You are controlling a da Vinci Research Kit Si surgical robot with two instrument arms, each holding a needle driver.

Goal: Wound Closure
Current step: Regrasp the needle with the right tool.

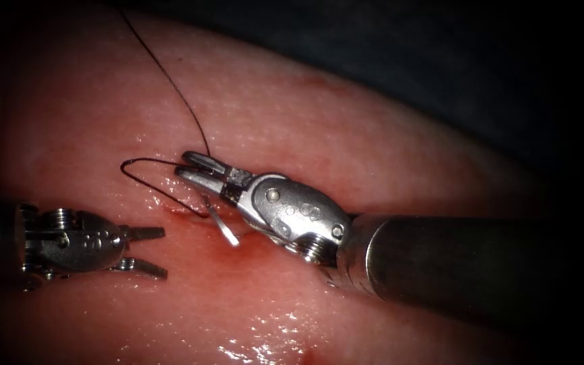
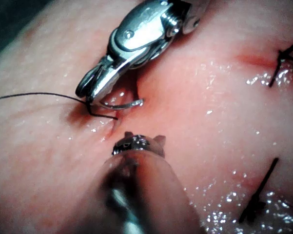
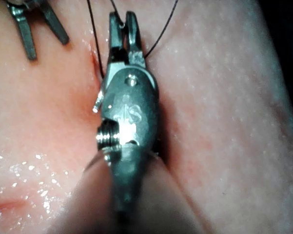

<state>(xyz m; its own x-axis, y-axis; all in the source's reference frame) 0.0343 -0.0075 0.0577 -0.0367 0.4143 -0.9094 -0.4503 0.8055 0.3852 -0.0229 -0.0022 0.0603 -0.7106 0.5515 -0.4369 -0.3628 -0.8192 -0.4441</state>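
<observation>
The wet tissue [image 1: 386, 135] is streaked with red fluid [image 1: 238, 253] along the cut [image 1: 184, 211]. The left tool [image 1: 144, 251] is held with jaws apart and empty, left of the cut. The right tool [image 1: 194, 167] is seen with jaws nearly together at the thread [image 1: 170, 81]; a grip cannot be confirmed. The needle [image 1: 223, 226] lies beneath it, seemingly partly in the tissue. With the needle unheld, it could be dragged out if the thread were tugged
</observation>
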